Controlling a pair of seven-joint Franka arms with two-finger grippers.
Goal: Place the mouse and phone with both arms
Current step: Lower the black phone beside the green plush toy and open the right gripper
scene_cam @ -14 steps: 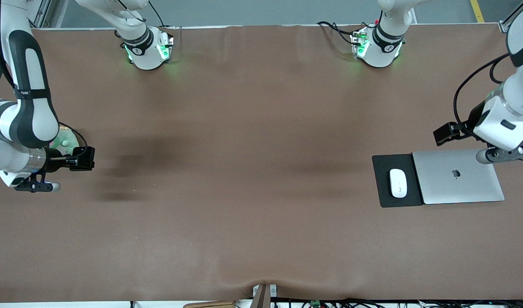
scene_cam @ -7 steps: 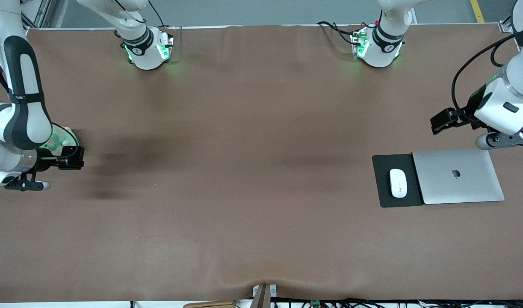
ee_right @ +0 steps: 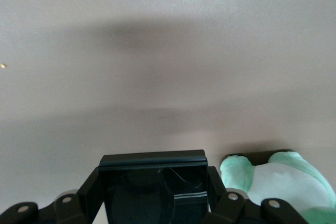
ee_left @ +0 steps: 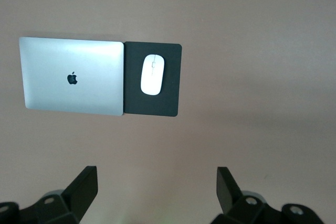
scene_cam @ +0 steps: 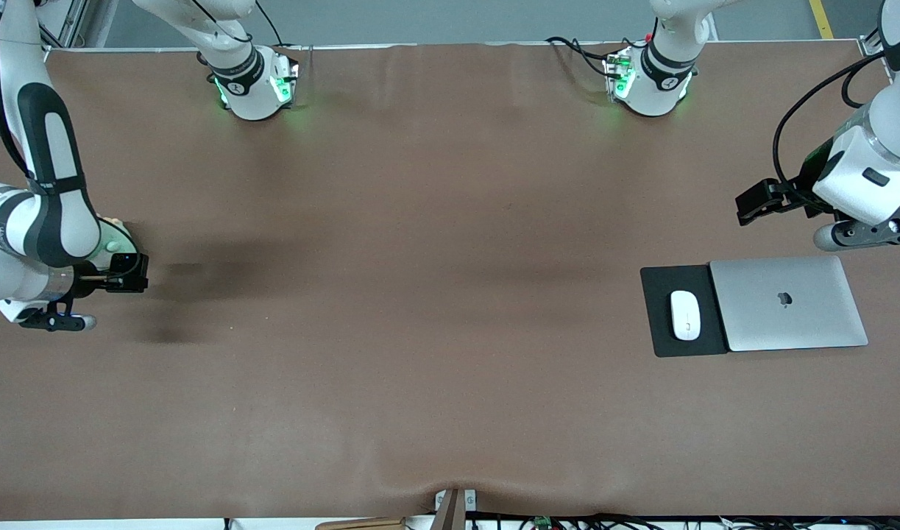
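The white mouse (scene_cam: 685,315) lies on a black mouse pad (scene_cam: 659,335) toward the left arm's end of the table. It also shows in the left wrist view (ee_left: 153,74). My left gripper (scene_cam: 862,232) hangs over bare table beside the laptop, open and empty (ee_left: 157,187). My right gripper (scene_cam: 52,322) is up over the right arm's end of the table. In the right wrist view it (ee_right: 152,192) is shut on the black phone (ee_right: 152,182), which stands between the fingers. The phone is hidden under the wrist in the front view.
A closed silver laptop (scene_cam: 788,303) lies against the mouse pad, on the side toward the left arm's end; it shows in the left wrist view too (ee_left: 73,77). A green and white plush toy (scene_cam: 112,239) sits under the right arm (ee_right: 273,179).
My left hand has moved off the laptop toward the bases. My right hand with the phone has shifted slightly toward the right arm's end of the table. The mouse has not moved.
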